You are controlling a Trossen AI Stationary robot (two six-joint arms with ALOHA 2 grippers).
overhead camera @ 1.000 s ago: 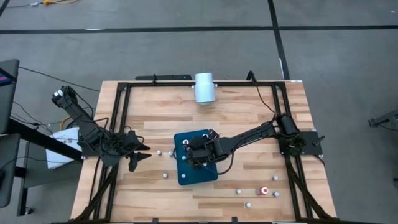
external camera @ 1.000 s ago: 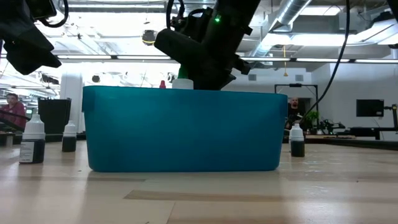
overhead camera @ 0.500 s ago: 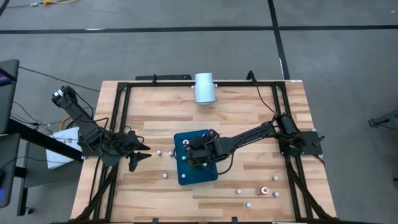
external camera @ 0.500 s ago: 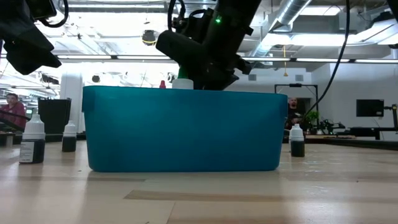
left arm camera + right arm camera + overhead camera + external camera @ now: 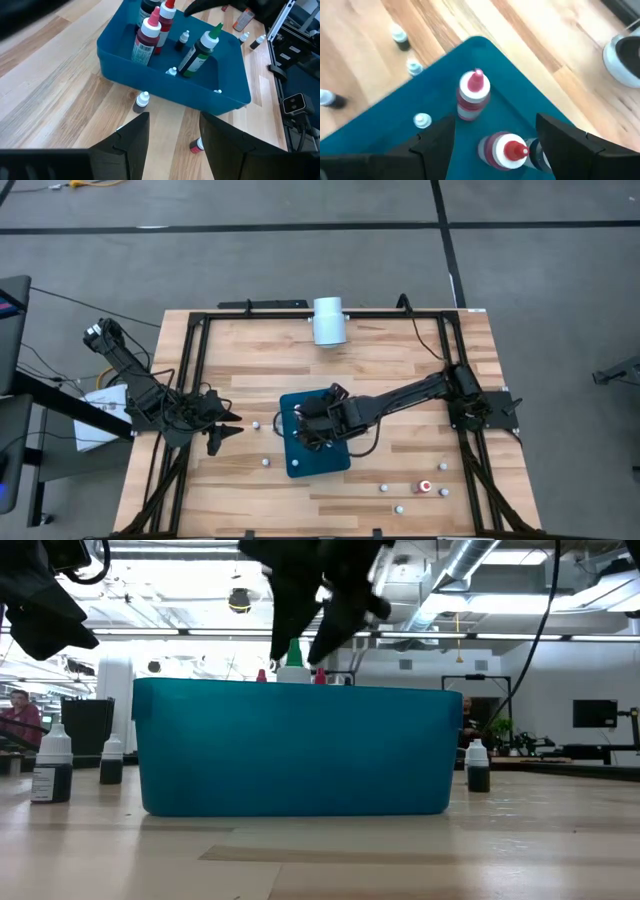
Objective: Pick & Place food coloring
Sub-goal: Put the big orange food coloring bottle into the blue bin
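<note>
Several bottles: food coloring [image 5: 149, 36] stands upright inside the teal tray [image 5: 150, 82] at the table's centre; in the left wrist view two red-topped bottles, a green-topped one [image 5: 200, 51] and a few tiny ones show there, gathered as if sorted in.
Strays: more small bottles sit loose on the wood outside the tray, one [image 5: 141, 100] just beside its wall, others near the front right of the table [image 5: 424, 486], apparently waiting for collection.
Tray: its walls keep the tall, narrow bottles corralled; in the low view only red and green tips [image 5: 293, 653] clear the rim.
Right gripper: right gripper [image 5: 495, 132] hangs above the tray's interior, fingers spread and holding nothing, with two red-topped bottles [image 5: 473, 95] directly below; judged, a position suited to having let one go or to lifting clear.
Left gripper: left gripper [image 5: 170, 137] waits near the table's left edge, well apart from the tray, fingers parted and empty, aimed toward the tray and the stray beside it.
Cylinder: large white cylinder [image 5: 328, 320] lies at the table's far edge, away from the work.
Progress: judged partly done, since bottles lie both inside and outside.
</note>
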